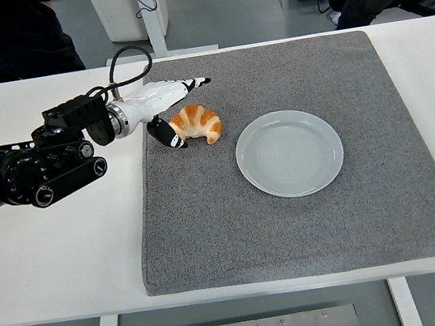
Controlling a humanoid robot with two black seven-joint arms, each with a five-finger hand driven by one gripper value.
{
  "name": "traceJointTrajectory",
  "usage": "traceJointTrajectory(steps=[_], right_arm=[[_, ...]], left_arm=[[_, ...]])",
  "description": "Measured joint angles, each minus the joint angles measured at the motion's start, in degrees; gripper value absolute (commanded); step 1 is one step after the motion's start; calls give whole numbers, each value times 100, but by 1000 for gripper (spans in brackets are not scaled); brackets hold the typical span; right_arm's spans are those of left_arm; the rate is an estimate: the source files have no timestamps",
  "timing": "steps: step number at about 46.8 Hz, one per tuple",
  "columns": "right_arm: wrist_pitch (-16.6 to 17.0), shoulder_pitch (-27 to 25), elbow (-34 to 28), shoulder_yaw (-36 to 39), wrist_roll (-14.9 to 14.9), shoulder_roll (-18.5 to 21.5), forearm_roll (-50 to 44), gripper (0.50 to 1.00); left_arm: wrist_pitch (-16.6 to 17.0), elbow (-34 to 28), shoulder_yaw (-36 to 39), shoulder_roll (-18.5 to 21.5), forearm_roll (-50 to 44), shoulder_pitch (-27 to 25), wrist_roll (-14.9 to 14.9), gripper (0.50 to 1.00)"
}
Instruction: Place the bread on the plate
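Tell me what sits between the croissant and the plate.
Nothing. In the head view, only bare grey mat separates the croissant from the plate; the left hand is on the croissant's far side.

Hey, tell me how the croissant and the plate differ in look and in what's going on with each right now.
The croissant is golden-brown, curved and ridged; the plate is pale, round and smooth. The croissant is clearly smaller than the plate. The left hand is at the croissant's left side, while nothing touches the plate, which lies empty. Both rest on the grey mat.
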Motion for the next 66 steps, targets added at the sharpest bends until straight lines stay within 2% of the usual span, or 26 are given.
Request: traceJointTrajectory(steps=[30, 43, 56, 66], right_arm=[[0, 0, 0, 0, 0, 0, 0, 1000], [0, -1, 0, 0, 0, 0, 1, 1000], [0, -1, 0, 0, 0, 0, 0, 1000], [0, 0, 0, 0, 0, 0, 0, 1000]], left_arm=[[102, 1010, -28, -664, -77, 287, -230, 995], [103, 1710, -42, -1016, -114, 404, -520, 995], [104, 1863, -51, -1135, -224, 504, -580, 995], [274, 2118, -17, -1335, -327, 650, -582, 990]])
